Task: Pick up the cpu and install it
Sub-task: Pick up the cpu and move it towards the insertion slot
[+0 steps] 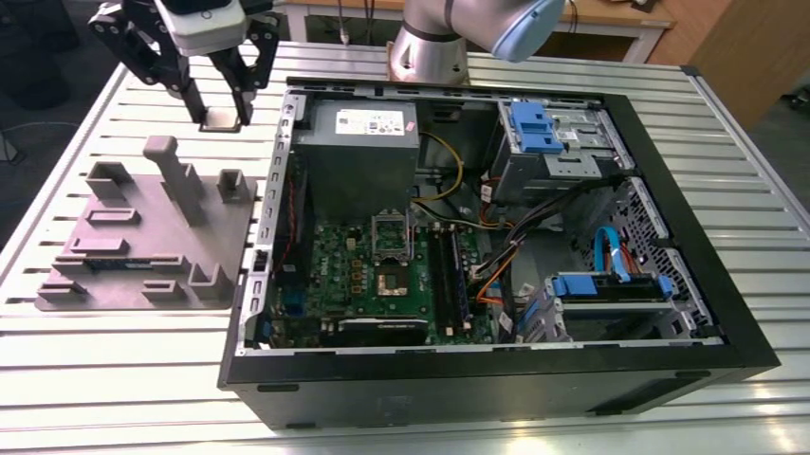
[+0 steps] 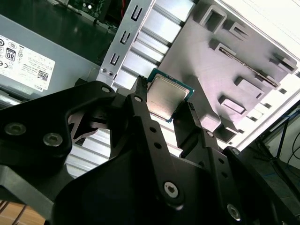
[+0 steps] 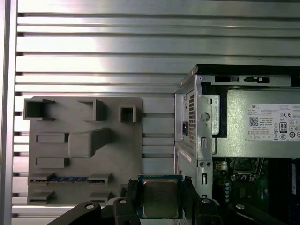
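Observation:
The cpu [image 1: 223, 118] [image 2: 168, 96] [image 3: 160, 198], a small square chip with a silver-grey metal top, hangs in the air between my black fingers. My gripper [image 1: 224, 116] [image 2: 164, 101] [image 3: 160, 196] is shut on its two opposite edges. In the exterior view it is raised over the slatted table at the back left, above the far end of the grey holder tray [image 1: 146, 237] and just outside the open computer case [image 1: 494, 237]. The motherboard's socket [image 1: 389, 245] lies inside the case, with its metal frame tipped up.
The grey power supply box [image 1: 359, 142] with a white label sits at the case's back, next to the gripper. A green memory stick [image 3: 70, 179] lies in a slot of the tray. Blue drive brackets [image 1: 532, 128] and cables fill the case's right side.

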You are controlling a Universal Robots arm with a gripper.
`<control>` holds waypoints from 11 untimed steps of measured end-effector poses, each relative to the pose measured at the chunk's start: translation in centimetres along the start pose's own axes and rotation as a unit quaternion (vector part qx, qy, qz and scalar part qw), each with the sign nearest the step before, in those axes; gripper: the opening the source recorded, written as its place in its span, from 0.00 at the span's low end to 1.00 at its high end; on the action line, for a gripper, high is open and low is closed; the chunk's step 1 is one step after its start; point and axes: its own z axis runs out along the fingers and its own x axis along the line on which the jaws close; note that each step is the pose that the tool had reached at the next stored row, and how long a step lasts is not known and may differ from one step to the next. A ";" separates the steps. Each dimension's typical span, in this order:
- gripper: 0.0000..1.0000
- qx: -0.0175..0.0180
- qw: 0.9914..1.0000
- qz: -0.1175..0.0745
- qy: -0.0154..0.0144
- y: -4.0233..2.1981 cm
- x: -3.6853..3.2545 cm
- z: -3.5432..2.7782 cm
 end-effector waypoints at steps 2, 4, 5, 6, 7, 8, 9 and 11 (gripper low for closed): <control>0.47 0.000 1.000 0.000 0.000 0.00 -0.06 0.00; 0.47 0.000 1.000 0.000 0.000 0.00 -0.12 0.00; 0.47 0.000 1.000 0.000 0.000 0.00 -0.15 0.01; 0.47 0.000 1.000 0.000 0.000 0.00 -0.18 0.00; 0.47 0.000 1.000 0.000 0.000 0.00 -0.21 0.00; 0.47 0.000 1.000 0.000 0.000 0.00 -0.23 0.00; 0.47 0.000 1.000 0.000 0.000 0.00 -0.26 0.00; 0.47 0.000 1.000 0.000 0.000 0.00 -0.32 0.00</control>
